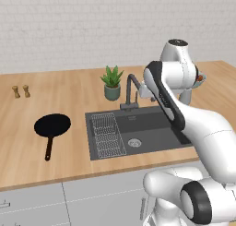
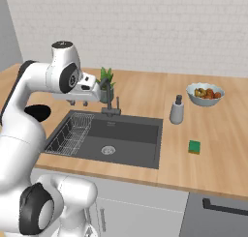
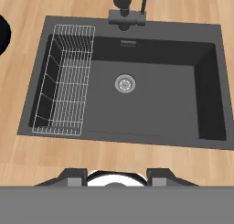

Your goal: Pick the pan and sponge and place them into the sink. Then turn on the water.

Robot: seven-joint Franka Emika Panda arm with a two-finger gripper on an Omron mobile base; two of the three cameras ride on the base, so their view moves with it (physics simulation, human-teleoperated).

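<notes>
With its jaws partly open and empty, the gripper (image 3: pixel 116 175) hovers above the dark grey recessed sink (image 1: pixel 152 123), left of which lies the flat black frying pan (image 1: pixel 52 125), probably rigid, heavy and best grasped by its long thin handle (image 1: pixel 48 149)

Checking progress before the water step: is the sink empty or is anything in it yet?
Empty. The sink holds just its wire rack and drain; the pan and sponge lie on the counter.
</notes>
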